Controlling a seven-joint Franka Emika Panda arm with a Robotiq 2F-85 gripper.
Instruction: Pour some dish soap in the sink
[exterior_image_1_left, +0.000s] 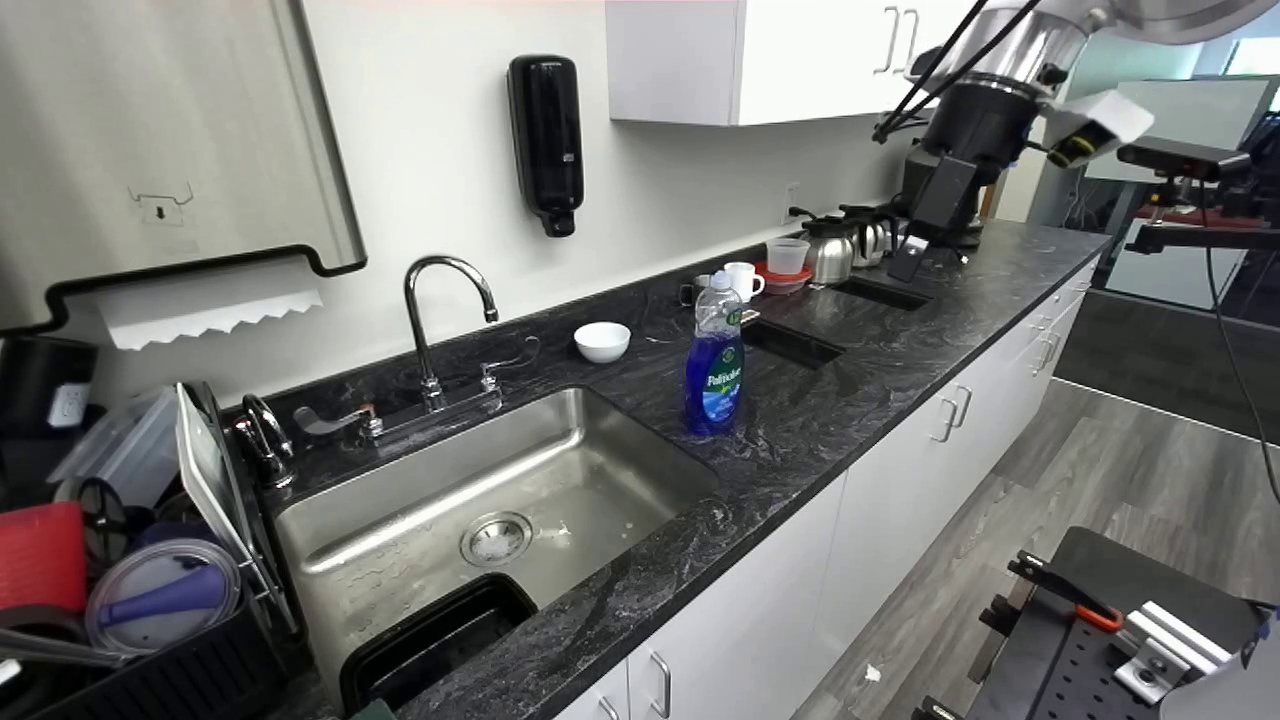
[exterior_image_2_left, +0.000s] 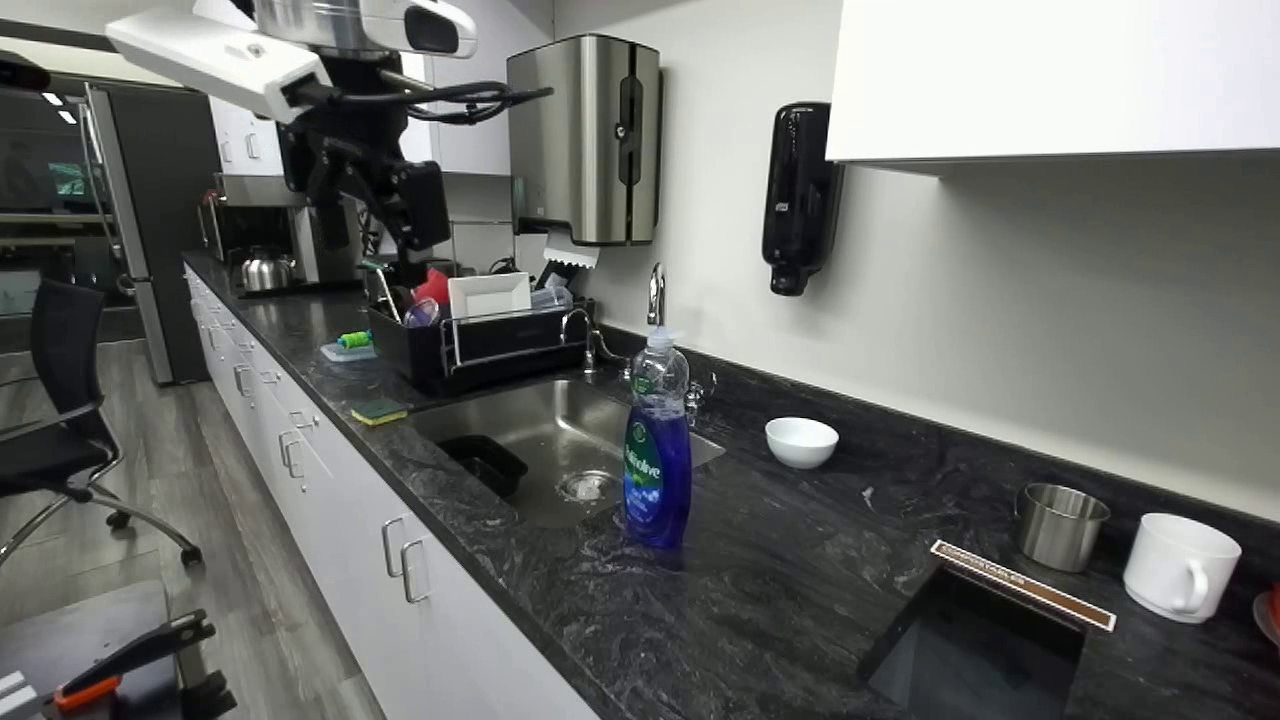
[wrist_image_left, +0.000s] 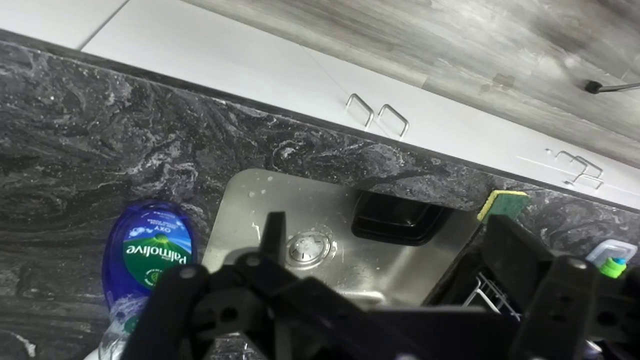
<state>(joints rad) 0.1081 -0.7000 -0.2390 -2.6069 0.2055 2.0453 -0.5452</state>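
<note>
The dish soap bottle stands upright on the dark counter, outside the sink and near its rim; with the drain taken as the dial centre in the wrist view, the bottle lies at 9 o'clock. The gripper is spread, its fingers well apart with nothing pinched between them, and the bottle lies outside that gap, on its 9 o'clock side. In an exterior view the arm holds the gripper well apart from the bottle, at 2 o'clock. The step in hand is judged to be approach and grasp. Translate toward 9 o'clock of the wrist view until the bottle sits centred between the fingers, then advance with one finger on each side, without striking the pale cap. Grip the blue-filled body rather than the tapering neck; a neck hold would likely let the load swing during the pour. Close gradually: the plastic probably yields, and excess pressure may buckle the wall or expel soap early. Whether the cap's spout is ready to pour cannot be told; verify before tilting. Avoid sweeping the white bowl, between 9 and 10 o'clock from the bottle in an exterior view. Lift clear of the rim before crossing, and tilt above the drain, away from the black tub, which sits inside the sink between 2 and 3 o'clock from the drain in the wrist view.
</note>
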